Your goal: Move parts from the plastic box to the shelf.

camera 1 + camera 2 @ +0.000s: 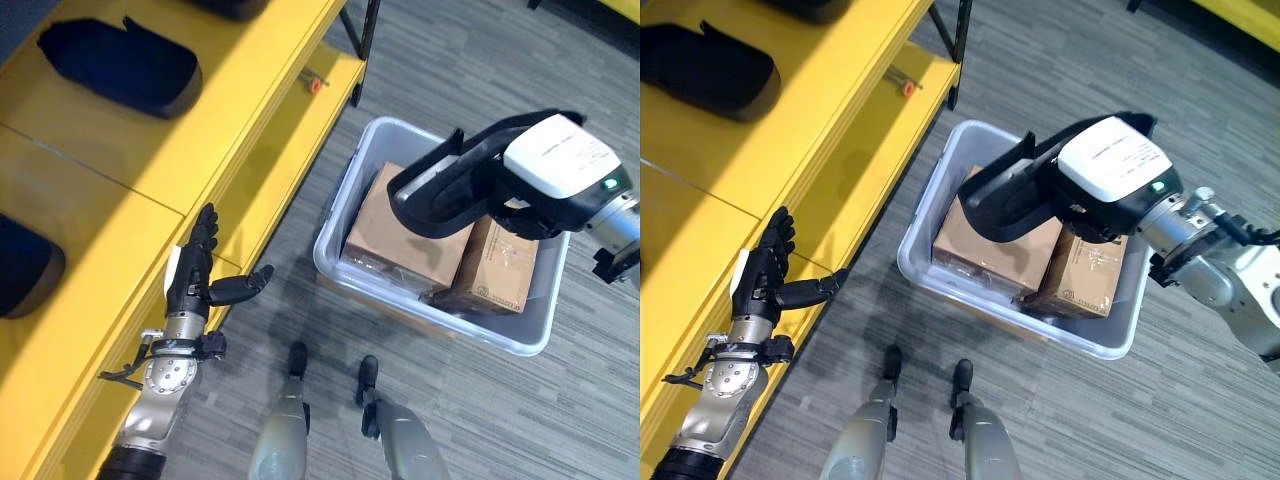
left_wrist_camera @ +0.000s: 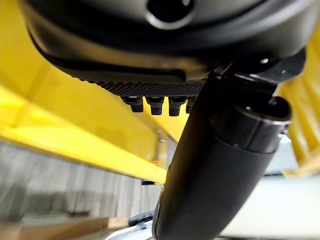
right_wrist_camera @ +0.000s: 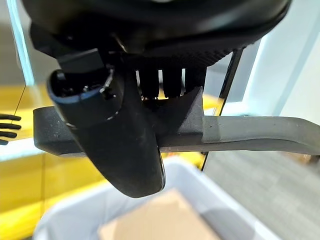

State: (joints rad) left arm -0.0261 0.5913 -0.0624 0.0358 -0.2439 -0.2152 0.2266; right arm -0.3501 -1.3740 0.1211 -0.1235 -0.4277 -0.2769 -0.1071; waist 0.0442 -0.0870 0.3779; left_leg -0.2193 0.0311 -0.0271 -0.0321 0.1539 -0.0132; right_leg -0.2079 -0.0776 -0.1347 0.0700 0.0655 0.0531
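The yellow shelf [image 1: 120,180] runs along the robot's left side in two tiers, with a lower board beside the grey carpet floor [image 1: 470,420]. On its upper tier lie three dark moulded parts: two [image 1: 115,65] near the far end and another [image 1: 25,265] at the view's left edge. A small orange-tipped object [image 1: 314,84] rests on the lower board. On the floor, just beside the shelf, stands the pale grey plastic box [image 1: 340,262], holding a flat cardboard box [image 1: 405,230] and a smaller cardboard box [image 1: 497,268] against its side. Above the box the right hand [image 3: 125,145] holds a long black moulded part [image 1: 450,185], fingers [image 3: 172,80] curled over its top edge and the thumb crossing its front; the part hangs clear of the cartons. The left hand [image 1: 195,275] hovers at the shelf's front edge, fingers straight and spread, thumb pointing towards the box, holding nothing.
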